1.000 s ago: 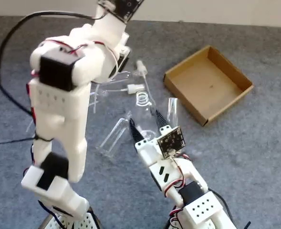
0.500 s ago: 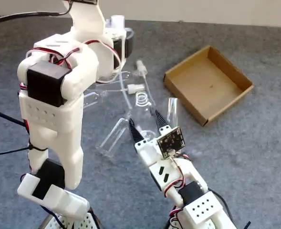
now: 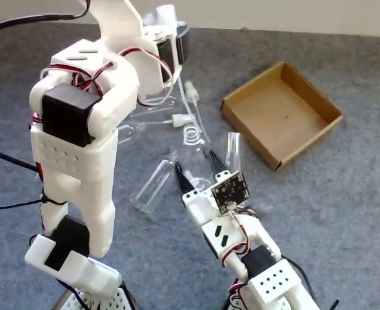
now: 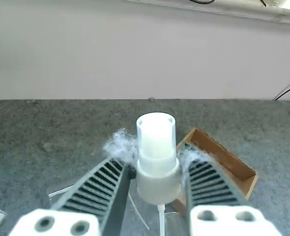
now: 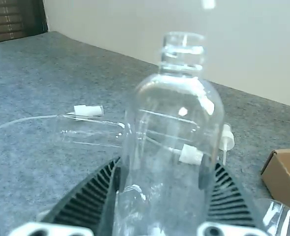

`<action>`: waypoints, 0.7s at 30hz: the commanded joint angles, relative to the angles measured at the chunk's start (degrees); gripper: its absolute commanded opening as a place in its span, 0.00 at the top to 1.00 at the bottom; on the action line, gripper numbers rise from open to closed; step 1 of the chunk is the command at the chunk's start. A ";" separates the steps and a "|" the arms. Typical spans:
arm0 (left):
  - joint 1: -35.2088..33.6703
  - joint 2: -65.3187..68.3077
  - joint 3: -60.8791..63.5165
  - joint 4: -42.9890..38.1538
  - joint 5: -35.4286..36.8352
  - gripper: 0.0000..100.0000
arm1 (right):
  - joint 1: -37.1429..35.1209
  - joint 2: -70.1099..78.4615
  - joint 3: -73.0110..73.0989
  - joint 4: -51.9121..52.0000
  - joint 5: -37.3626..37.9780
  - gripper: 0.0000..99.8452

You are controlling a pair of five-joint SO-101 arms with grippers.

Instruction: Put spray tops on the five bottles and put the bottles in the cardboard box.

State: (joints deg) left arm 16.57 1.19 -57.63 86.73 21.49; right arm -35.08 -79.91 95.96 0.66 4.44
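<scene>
My left gripper [image 3: 167,29] is raised over the far side of the table, shut on a white spray top [image 3: 166,13] whose dip tube hangs down. In the left wrist view the spray top [image 4: 156,135] stands upright between the gripper [image 4: 155,164] fingers. My right gripper [image 3: 194,159] is shut on a clear bottle [image 3: 193,147], held upright with its threaded neck open. The bottle [image 5: 169,113] rises from the right gripper [image 5: 167,169]. The cardboard box [image 3: 281,113] sits to the right, with no bottles in it.
Two clear bottles [image 3: 152,184] [image 3: 233,148] lie on the grey carpet beside the right gripper. Loose spray tops [image 3: 191,90] [image 3: 182,119] lie beyond them. A spray top [image 5: 88,110] with its tube and another lying bottle [image 5: 90,130] rest on the carpet.
The left arm has swung and lifted its gripper, bringing the spray top into sight above the far side of the table. The right arm and its bottle have stayed still.
</scene>
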 commanded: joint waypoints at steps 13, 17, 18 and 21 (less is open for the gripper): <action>0.48 -2.24 5.41 -7.21 -7.30 0.95 | -0.66 -0.66 6.02 0.13 0.79 0.83; -1.01 -2.24 6.81 -10.55 -7.30 0.95 | -0.66 -0.66 6.02 0.13 0.79 0.83; -1.10 -2.24 7.60 -10.73 -7.21 0.95 | -0.66 -0.66 6.02 0.13 0.79 0.83; -0.92 -2.42 10.24 -10.20 -7.21 0.95 | -0.66 -0.66 6.02 0.13 0.79 0.83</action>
State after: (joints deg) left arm 16.40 1.10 -49.36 77.93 15.34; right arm -35.08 -79.91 95.96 0.66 4.44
